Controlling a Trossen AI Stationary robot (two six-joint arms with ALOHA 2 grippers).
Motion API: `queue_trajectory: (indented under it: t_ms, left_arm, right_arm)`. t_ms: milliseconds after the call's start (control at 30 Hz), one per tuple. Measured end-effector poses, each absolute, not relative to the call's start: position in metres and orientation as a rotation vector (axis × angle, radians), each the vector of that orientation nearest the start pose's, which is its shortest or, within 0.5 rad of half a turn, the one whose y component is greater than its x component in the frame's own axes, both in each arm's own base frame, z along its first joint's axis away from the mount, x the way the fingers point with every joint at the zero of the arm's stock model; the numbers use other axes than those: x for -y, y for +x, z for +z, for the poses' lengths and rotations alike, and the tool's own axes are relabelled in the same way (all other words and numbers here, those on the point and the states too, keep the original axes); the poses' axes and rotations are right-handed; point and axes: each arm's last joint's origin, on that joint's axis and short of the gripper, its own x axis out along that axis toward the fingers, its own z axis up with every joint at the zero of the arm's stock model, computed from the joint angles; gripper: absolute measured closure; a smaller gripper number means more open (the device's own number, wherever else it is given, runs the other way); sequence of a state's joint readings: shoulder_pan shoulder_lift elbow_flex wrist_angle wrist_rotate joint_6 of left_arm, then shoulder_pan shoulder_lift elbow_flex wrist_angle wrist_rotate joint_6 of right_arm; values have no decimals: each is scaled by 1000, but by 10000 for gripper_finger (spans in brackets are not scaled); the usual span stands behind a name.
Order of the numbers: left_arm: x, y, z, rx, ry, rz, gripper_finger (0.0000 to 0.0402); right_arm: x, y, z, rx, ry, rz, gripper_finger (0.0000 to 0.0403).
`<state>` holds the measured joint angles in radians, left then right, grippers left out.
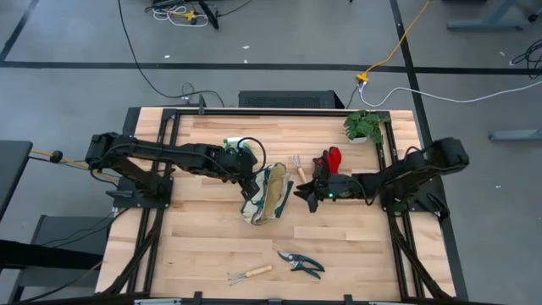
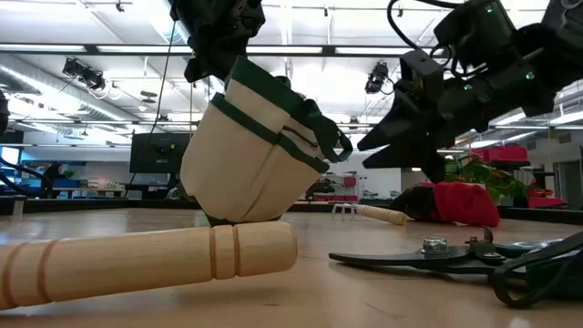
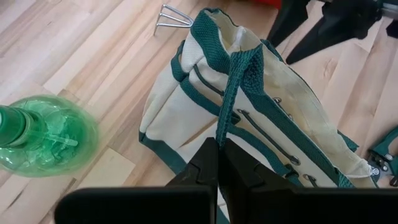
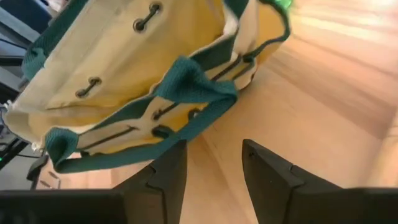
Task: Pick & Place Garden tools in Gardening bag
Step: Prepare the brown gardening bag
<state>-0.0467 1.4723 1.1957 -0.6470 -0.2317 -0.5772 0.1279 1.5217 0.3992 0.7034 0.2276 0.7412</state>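
Note:
The beige gardening bag (image 1: 268, 196) with green trim stands tilted at mid-table, its mouth turned toward the right arm. My left gripper (image 1: 251, 181) is above the bag's left side, shut on a green handle strap. My right gripper (image 4: 214, 165) hovers open just right of the bag, its fingers short of the bag's other handle (image 4: 193, 84) and touching nothing. A green spray bottle (image 1: 240, 146) stands behind the bag. One rake (image 1: 299, 167) and the red gloves (image 1: 332, 158) lie at the far right. Shears (image 1: 301, 263) and a second rake (image 1: 250, 274) lie near the front edge. My left gripper pinches the bag's green handle strap (image 3: 226, 118) between its two shut fingers, coming from above and slanting down from the table's left. The strap runs taut up from the bag's rim. The bag hangs tilted below, its bottom (image 2: 230, 217) on the table.
A small potted plant (image 1: 364, 124) stands at the far right corner. The black frame rails (image 1: 169, 152) run along both sides of the wooden table top. Bare wood lies between the bag and the tools at the front.

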Motion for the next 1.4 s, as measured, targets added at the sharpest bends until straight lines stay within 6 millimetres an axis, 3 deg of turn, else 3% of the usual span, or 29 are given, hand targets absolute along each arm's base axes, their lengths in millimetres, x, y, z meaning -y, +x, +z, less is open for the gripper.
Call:
queue_trajectory:
  t_ms: [300,633,967,1100,1333,1400]
  left_arm:
    - [8,304,281,-835,-399,424,394]
    - [8,304,281,-835,-395,422,393]
    - [8,304,281,-836,-394,422,393]
    - [8,304,281,-836,-393,423,393]
    - [7,304,281,-837,-392,424,392]
    - [8,304,280,-838,-392,424,393]
  right_arm:
    - [-27,263,128,-297,672,-223,248]
    - [-32,294,128,-358,616,-227,248]
    - [-32,296,127,-382,627,-239,252]
    - [-32,296,127,-379,628,-239,280]
    - [-32,296,127,-381,612,-233,385]
    - [-32,296,127,-378,610,-228,393]
